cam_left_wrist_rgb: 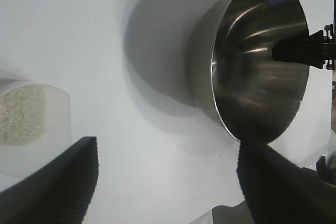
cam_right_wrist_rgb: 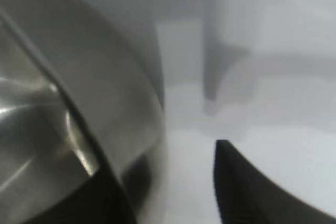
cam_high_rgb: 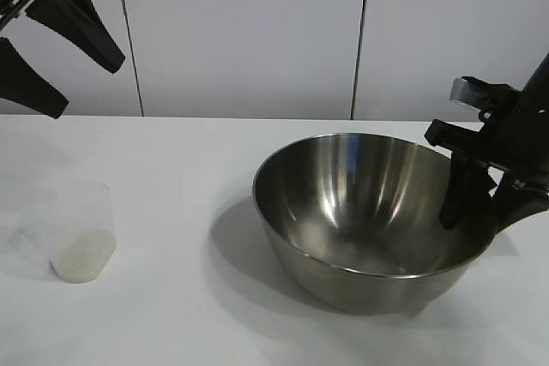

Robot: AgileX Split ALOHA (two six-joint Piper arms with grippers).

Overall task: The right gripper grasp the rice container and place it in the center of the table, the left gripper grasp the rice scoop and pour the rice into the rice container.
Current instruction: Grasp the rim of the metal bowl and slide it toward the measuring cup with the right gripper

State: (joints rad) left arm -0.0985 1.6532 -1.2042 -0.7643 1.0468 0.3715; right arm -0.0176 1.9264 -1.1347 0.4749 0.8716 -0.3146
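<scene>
- The rice container [cam_high_rgb: 375, 220], a large shiny steel bowl, is tipped toward the right on the white tabletop [cam_high_rgb: 171, 315], toward the right side as seen from the exterior camera
- The right hand [cam_high_rgb: 474, 203] sits at the bowl's right rim, one black finger [cam_high_rgb: 457, 199] reaching down inside the bowl against its inner wall, the other outside the wall
- From the right wrist camera the bowl's rim [cam_right_wrist_rgb: 105, 129] runs between the two fingers, with the outer finger [cam_right_wrist_rgb: 252, 187] just beside the steel wall; the fingers straddle the rim narrowly, but whether they are pressing on the steel cannot be told
- The left wrist camera shows the same inner finger [cam_left_wrist_rgb: 296, 50] poking over the bowl's edge [cam_left_wrist_rgb: 215, 77] from the far side
- The rice scoop [cam_high_rgb: 82, 231], a small clear plastic cup, stands upright near the left edge of the tabletop, well apart from the bowl
- The rice [cam_high_rgb: 83, 256] lies as a pale heap in the bottom of the cup
- The left hand [cam_high_rgb: 64, 49] hangs in the air at the upper left, above and behind the cup, its two pointed fingers spread wide and holding nothing
- Seen from the left wrist, the cup [cam_left_wrist_rgb: 34, 124] lies just beyond one open fingertip [cam_left_wrist_rgb: 58, 182], with the bowl farther off past the other
</scene>
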